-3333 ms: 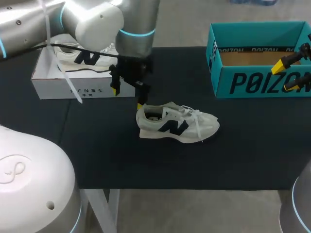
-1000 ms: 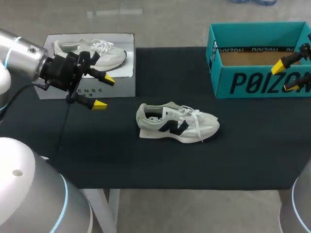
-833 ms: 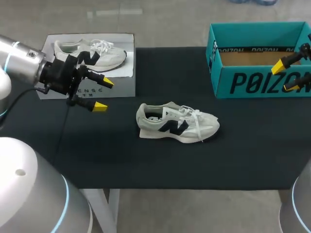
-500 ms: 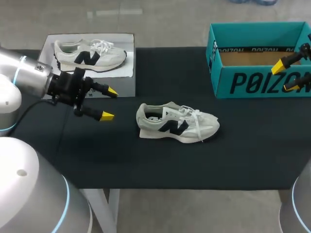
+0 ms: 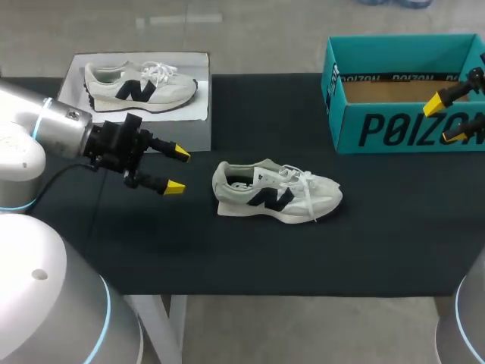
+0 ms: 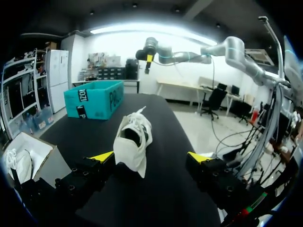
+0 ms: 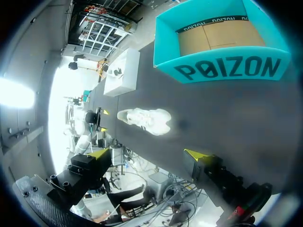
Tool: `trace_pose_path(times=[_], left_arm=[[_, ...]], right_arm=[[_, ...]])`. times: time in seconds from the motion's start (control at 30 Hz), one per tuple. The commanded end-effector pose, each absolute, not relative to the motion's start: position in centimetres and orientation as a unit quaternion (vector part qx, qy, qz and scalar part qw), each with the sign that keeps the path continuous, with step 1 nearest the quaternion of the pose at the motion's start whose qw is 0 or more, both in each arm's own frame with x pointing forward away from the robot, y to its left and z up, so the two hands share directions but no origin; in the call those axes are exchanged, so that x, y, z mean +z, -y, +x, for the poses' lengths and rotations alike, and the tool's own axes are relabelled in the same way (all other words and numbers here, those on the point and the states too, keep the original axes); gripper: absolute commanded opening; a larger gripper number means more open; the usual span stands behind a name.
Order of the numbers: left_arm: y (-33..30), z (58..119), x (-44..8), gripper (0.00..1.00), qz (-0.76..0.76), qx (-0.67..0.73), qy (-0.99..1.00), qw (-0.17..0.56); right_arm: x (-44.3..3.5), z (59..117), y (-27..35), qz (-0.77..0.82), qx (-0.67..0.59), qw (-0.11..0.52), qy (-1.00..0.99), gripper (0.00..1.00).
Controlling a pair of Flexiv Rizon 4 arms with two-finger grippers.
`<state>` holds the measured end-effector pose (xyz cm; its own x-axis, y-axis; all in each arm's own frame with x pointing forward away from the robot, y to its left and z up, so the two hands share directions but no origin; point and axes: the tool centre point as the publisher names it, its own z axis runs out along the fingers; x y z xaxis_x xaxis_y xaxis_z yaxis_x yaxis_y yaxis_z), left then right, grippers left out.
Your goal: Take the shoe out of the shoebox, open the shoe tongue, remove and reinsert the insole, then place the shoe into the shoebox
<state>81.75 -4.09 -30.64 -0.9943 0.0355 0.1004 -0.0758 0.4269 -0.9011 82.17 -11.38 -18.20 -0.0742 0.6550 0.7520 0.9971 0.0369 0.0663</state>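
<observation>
A white sneaker (image 5: 275,191) with a dark side logo lies on the black table, heel toward my left arm, toe toward the right. In the left wrist view the sneaker (image 6: 132,142) shows heel-first, a short way ahead of the fingers. My left gripper (image 5: 177,169) hovers open just left of the heel, empty; it also shows as the left gripper (image 6: 151,157). The teal shoebox (image 5: 405,91) stands open and empty at the back right. My right gripper (image 5: 451,117) is open at the right edge, over the box's near right corner. From above, the right gripper (image 7: 149,153) looks down on the teal box (image 7: 220,45) and sneaker (image 7: 144,120).
A white box (image 5: 193,129) at the back left carries a second white sneaker (image 5: 140,83) on top. The black table (image 5: 250,250) has bare room in front of the sneaker and between the two boxes.
My left arm has swung from over the sneaker out to the left, then lowered and moved right, bringing its open gripper close to the sneaker's heel. Sneaker and right arm have not moved.
</observation>
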Motion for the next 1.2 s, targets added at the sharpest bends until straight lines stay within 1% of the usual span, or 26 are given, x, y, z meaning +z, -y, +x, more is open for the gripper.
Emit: trace_pose_path(times=[0.03,0.17,0.2,0.23,0.3,0.4,0.47,0.57,0.83,0.97,1.07,1.2], left_arm=[[4.1,81.8,-30.7,1.00,0.012,0.535,0.843,0.052],[4.1,81.8,-30.7,1.00,0.012,0.535,0.843,0.052],[4.1,82.0,-31.2,1.00,0.027,0.533,0.845,0.031],[4.2,82.2,-31.6,1.00,0.038,0.547,0.835,0.036],[4.3,82.4,-32.4,1.00,0.053,0.545,0.837,0.007],[4.8,82.7,-33.3,1.00,0.050,0.555,0.830,-0.010],[5.4,82.7,-34.0,1.00,0.050,0.554,0.831,0.001],[6.1,82.4,-34.9,1.00,0.040,0.550,0.834,-0.006],[7.3,83.0,-36.9,1.00,0.049,0.552,0.831,-0.052],[8.0,83.1,-37.4,1.00,0.035,0.539,0.841,-0.044],[8.5,83.4,-37.9,1.00,0.024,0.528,0.849,-0.020],[8.7,84.6,-38.8,1.00,0.035,0.523,0.851,-0.021]], right_arm=[[-18.2,82.2,11.4,-0.622,-0.307,0.277,0.665,1.00],[-18.2,82.2,11.4,-0.622,-0.307,0.277,0.665,1.00],[-18.2,82.2,11.4,-0.622,-0.307,0.277,0.665,1.00],[-18.2,82.2,11.4,-0.622,-0.307,0.277,0.665,1.00],[-18.2,82.2,11.4,-0.622,-0.307,0.277,0.665,1.00],[-18.2,82.2,11.4,-0.622,-0.307,0.277,0.665,1.00],[-18.2,82.2,11.4,-0.622,-0.307,0.277,0.665,1.00],[-18.2,82.2,11.4,-0.622,-0.307,0.277,0.665,1.00],[-18.2,82.2,11.4,-0.622,-0.307,0.277,0.665,1.00],[-18.2,82.2,11.4,-0.622,-0.307,0.277,0.665,1.00],[-18.2,82.2,11.4,-0.622,-0.307,0.277,0.665,1.00],[-18.2,82.2,11.4,-0.622,-0.307,0.277,0.665,1.00]])
